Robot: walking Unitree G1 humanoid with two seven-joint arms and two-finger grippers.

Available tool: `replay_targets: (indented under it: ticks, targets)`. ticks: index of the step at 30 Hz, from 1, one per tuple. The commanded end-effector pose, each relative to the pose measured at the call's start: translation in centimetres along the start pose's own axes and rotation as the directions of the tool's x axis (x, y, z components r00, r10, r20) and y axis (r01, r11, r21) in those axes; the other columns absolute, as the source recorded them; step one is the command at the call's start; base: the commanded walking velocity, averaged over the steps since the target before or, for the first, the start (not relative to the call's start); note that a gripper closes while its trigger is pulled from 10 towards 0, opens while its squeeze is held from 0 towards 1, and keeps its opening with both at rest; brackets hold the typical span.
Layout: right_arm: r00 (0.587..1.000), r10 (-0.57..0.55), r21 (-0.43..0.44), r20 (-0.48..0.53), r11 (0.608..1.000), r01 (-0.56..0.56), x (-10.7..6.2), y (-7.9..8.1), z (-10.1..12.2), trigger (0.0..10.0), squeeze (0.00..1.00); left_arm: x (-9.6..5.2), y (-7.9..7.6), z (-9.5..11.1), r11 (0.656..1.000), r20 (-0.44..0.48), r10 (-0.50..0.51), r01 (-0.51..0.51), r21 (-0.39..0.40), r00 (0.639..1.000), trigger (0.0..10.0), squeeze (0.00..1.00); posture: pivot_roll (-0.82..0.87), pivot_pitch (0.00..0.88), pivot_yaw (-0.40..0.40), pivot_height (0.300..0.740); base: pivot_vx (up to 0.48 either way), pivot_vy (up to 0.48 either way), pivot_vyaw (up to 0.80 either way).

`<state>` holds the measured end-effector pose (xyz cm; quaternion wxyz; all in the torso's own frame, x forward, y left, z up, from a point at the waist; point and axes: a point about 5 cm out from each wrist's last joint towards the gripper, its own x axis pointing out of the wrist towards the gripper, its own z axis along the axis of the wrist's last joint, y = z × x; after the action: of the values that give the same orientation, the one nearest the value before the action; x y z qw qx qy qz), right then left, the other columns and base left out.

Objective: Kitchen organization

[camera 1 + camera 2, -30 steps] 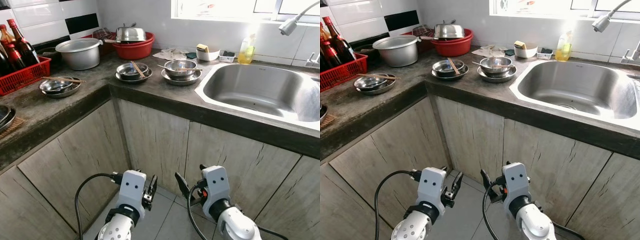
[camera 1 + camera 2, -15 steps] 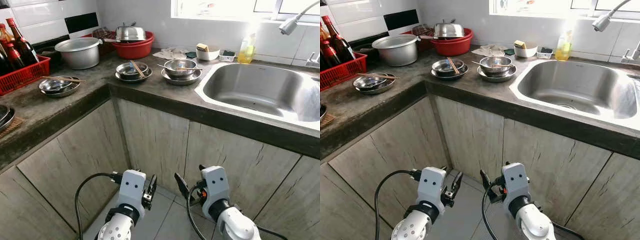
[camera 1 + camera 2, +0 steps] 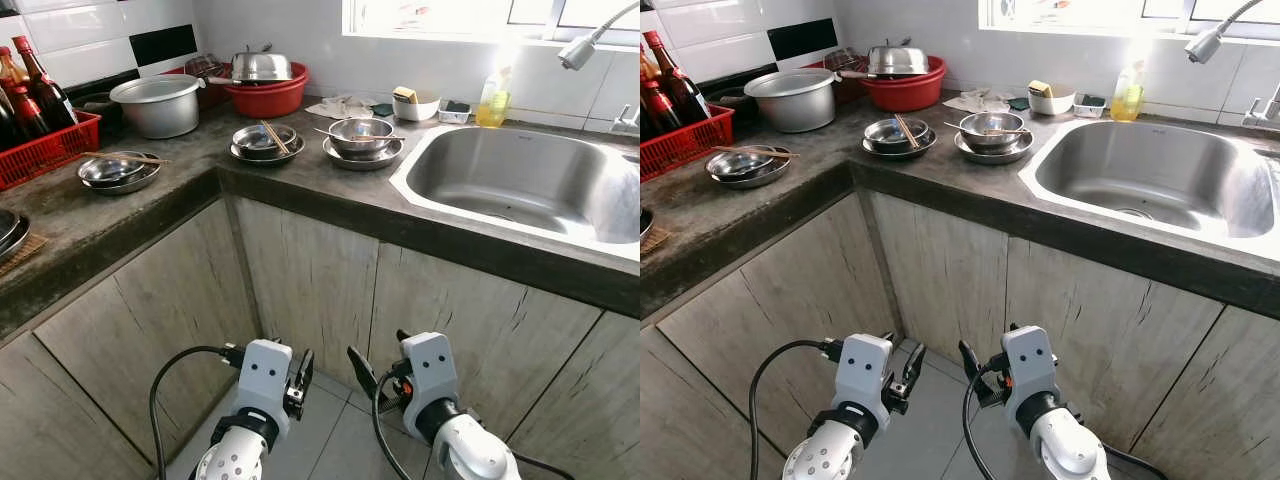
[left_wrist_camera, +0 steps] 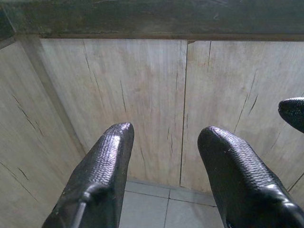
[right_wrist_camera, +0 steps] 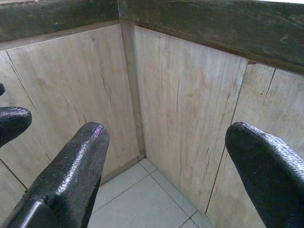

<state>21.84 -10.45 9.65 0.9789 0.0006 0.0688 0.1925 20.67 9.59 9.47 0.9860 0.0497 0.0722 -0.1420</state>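
Note:
Four sets of used steel dishes stand on the dark L-shaped counter. One bowl on a plate with chopsticks (image 3: 265, 141) sits near the corner. A second bowl on a plate (image 3: 362, 137) is beside the sink (image 3: 520, 180). Two more lie on the left run. Both arms hang low in front of the wooden cabinet doors, well below the counter. My left gripper (image 3: 303, 370) is open with nothing between its fingers (image 4: 107, 161). My right gripper (image 3: 360, 372) is open wider, also holding nothing, its fingers (image 5: 71, 171) pointing at the cabinet corner.
At the back stand a large aluminium pot (image 3: 158, 105), a red basin holding a lidded pot (image 3: 265, 92), a white bowl with a sponge (image 3: 414, 105) and a yellow soap bottle (image 3: 492, 100). A red crate of dark bottles (image 3: 40, 135) sits far left. Grey floor tiles lie below.

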Motion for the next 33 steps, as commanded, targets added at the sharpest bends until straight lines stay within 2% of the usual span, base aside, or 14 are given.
replay_targets:
  ticks: [1,12,16,28,30,33]
  targets:
    - [1.0,0.003,-0.004,0.011,1.0,-0.003,0.17,-0.05,0.14,10.0,0.0,0.09,0.04,-0.21,1.0,-0.013,0.005,-0.005,0.007,1.0,10.0,0.0,0.06,0.0,-0.007,0.74,0.0,0.0,0.0]
    - [1.0,0.003,-0.004,0.011,1.0,-0.003,0.17,-0.05,0.14,10.0,0.0,0.09,0.04,-0.21,1.0,-0.013,0.005,-0.005,0.007,1.0,10.0,0.0,0.06,0.0,-0.007,0.74,0.0,0.0,0.0]
    - [0.999,-0.035,0.016,-0.008,0.999,0.035,0.02,-0.84,-0.11,10.0,0.0,0.06,-0.2,-0.08,1.0,-0.011,0.017,-0.017,-0.009,1.0,10.0,0.0,0.06,0.0,-0.025,0.74,0.0,0.0,0.0]
    - [0.999,-0.033,0.01,-0.01,0.999,0.033,0.07,-0.86,-0.07,10.0,0.0,0.09,-0.13,0.03,1.0,-0.007,0.024,-0.024,-0.012,1.0,10.0,0.0,0.06,0.0,-0.026,0.74,0.0,0.0,0.0]
    - [0.999,-0.044,0.005,0.0,0.999,0.044,0.06,-0.9,-0.07,10.0,0.0,0.14,-0.1,0.07,1.0,0.021,0.021,-0.022,0.02,1.0,10.0,0.0,0.06,0.0,-0.025,0.74,0.0,0.0,0.0]
    - [0.999,-0.047,0.006,-0.01,0.999,0.047,0.03,-0.93,-0.15,10.0,0.0,0.07,-0.25,-0.06,1.0,-0.016,0.018,-0.018,-0.006,1.0,10.0,0.0,0.06,0.0,-0.023,0.74,0.0,0.0,0.0]
